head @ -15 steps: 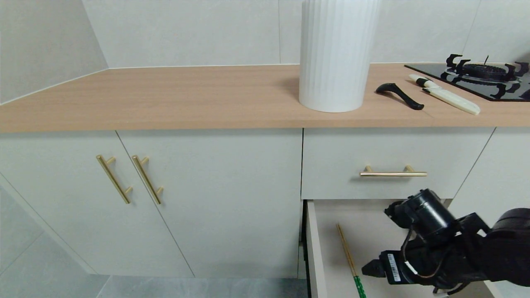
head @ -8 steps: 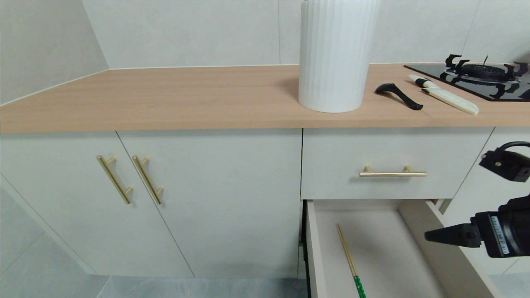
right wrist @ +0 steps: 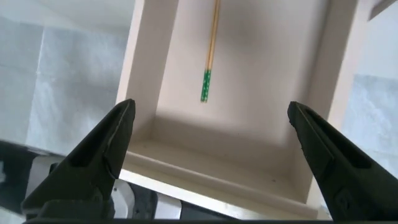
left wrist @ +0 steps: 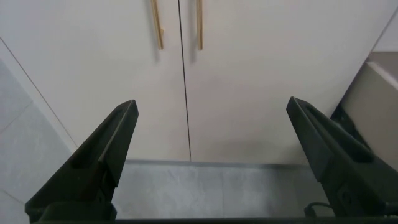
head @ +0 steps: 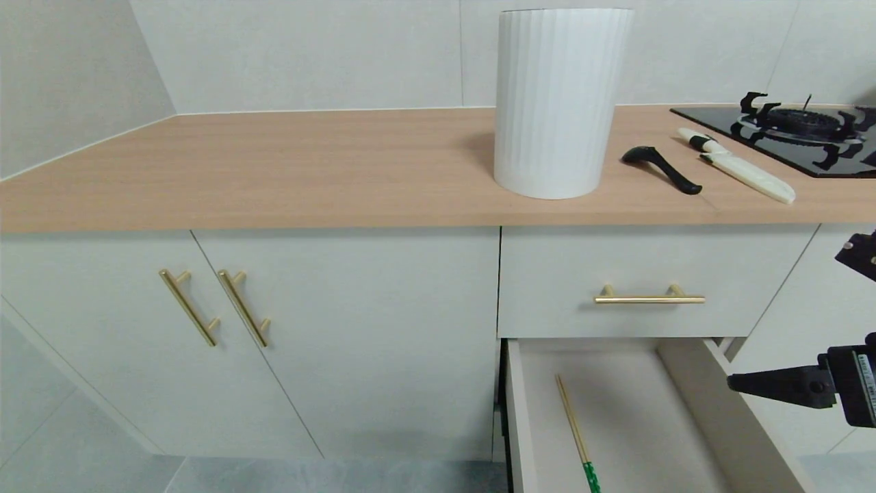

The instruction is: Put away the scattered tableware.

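The right gripper [right wrist: 209, 106] is drawn back to the head view's lower-right edge, jaws spread; chopsticks [head: 573, 428] are left in the drawer [head: 712, 418]; the left gripper [left wrist: 211, 102] is spread too.

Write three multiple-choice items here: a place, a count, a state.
1. The chopsticks lie: A) on the counter B) in the open drawer C) on the stove
2. Count of gold handles in the head view: A) two B) three C) five
3. The right gripper is: A) open, empty B) shut on a knife C) shut on chopsticks
1 B: they rest on the drawer floor. 2 B: two on doors, one on the shut drawer. 3 A: fingers spread, nothing between.
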